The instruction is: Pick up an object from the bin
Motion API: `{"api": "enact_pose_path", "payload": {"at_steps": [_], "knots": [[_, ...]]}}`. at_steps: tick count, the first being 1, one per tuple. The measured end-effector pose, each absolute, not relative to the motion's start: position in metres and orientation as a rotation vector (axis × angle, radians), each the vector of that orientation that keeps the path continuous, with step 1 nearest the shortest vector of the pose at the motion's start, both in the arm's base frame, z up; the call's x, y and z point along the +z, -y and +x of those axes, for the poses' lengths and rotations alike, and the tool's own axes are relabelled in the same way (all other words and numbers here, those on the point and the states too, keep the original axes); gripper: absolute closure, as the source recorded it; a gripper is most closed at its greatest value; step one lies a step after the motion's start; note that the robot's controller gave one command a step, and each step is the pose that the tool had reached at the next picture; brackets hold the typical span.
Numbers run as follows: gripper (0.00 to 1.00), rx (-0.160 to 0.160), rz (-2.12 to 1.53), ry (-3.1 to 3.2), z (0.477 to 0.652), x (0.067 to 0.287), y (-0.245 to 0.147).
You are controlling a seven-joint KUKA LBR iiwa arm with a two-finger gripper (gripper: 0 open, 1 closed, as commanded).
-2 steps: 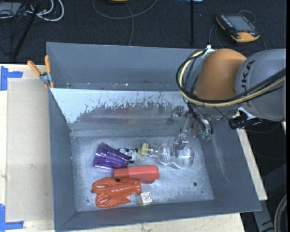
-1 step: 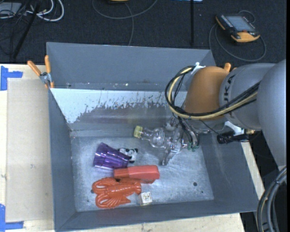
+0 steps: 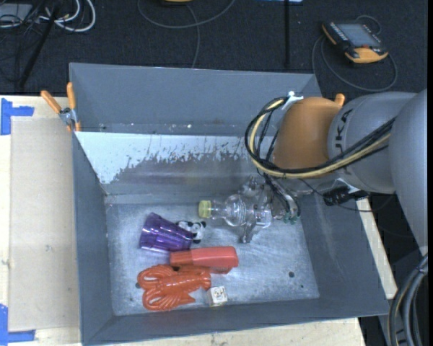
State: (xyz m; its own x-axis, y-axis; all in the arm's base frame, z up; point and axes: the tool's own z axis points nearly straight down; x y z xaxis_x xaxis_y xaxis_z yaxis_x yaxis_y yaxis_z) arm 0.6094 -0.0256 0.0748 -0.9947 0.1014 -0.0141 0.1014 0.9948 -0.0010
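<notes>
Orange wrist cover (image 3: 307, 132) hides part of the gripper (image 3: 255, 220), low against a clear, yellow-capped bottle-like thing (image 3: 225, 209) mid-bin; whether it grasps cannot be told.

Robotics lab (floor cables (image 3: 81, 9), metal bin (image 3: 202, 99))

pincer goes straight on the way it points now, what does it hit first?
Probably the clear bottle-like thing with a yellowish cap, lying right at the pincer near the bin's middle. Depth is unclear: it could miss it and land on the bare bin floor beside it.
</notes>
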Motion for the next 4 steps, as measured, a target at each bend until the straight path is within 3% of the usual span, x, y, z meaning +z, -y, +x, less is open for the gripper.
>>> {"api": "enact_pose_path", "payload": {"at_steps": [2, 4], "knots": [[1.00, -0.002, 0.158, -3.128, 0.608, 0.077, 0.025], [1.00, 0.000, 0.158, -3.142, 0.605, 0.115, 0.025]]}}
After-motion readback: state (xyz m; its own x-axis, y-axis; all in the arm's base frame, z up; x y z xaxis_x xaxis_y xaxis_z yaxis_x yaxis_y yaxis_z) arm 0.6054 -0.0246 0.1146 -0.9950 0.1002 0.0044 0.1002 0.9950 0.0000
